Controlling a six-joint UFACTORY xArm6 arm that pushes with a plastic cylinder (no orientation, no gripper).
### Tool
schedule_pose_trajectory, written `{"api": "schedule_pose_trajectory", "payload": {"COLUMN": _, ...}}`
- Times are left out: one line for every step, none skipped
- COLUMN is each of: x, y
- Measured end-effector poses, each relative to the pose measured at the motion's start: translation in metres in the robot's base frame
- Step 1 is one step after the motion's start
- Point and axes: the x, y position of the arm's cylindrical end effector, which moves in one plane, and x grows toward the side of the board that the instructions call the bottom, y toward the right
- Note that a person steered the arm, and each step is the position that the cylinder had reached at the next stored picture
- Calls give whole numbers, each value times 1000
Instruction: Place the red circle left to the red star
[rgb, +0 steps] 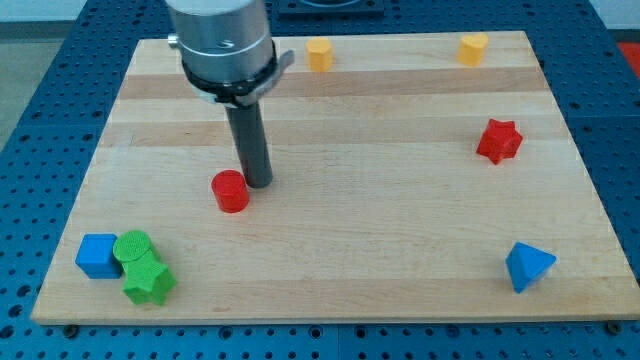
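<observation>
My tip (259, 184) was seen touching the red circle (230, 191) from its upper right, far left of the red star (499, 140) on the tabletop (380, 240); no gripper was shown.

Wooden board (400, 270) on blue pegboard (60, 80).

Between the red round block (230, 191), just left of my tip (259, 184), and the red star-shaped block (498, 140) near the wooden tabletop's (400, 230) right edge, bare wood runs unobstructed. Obstacles hug the margins: two yellow blocks (318, 54) (472, 48) along the top edge, a blue triangular block (527, 266) at the bottom-right corner, a blue cube (98, 256), green cylinder (132, 246) and green star-like block (148, 282) crowded at the bottom-left corner
</observation>
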Motion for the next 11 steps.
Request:
{"api": "schedule_pose_trajectory", "payload": {"x": 42, "y": 21}}
{"api": "schedule_pose_trajectory", "payload": {"x": 72, "y": -11}}
{"api": "schedule_pose_trajectory", "payload": {"x": 65, "y": -31}}
{"api": "schedule_pose_trajectory", "payload": {"x": 22, "y": -42}}
{"api": "schedule_pose_trajectory", "payload": {"x": -29, "y": -49}}
{"api": "schedule_pose_trajectory", "payload": {"x": -32, "y": -62}}
{"api": "schedule_pose_trajectory", "payload": {"x": -23, "y": -72}}
{"api": "schedule_pose_trajectory", "payload": {"x": 2, "y": -24}}
{"api": "schedule_pose_trajectory", "payload": {"x": -49, "y": 1}}
{"api": "schedule_pose_trajectory", "payload": {"x": -61, "y": -3}}
{"api": "schedule_pose_trajectory", "payload": {"x": -67, "y": -15}}
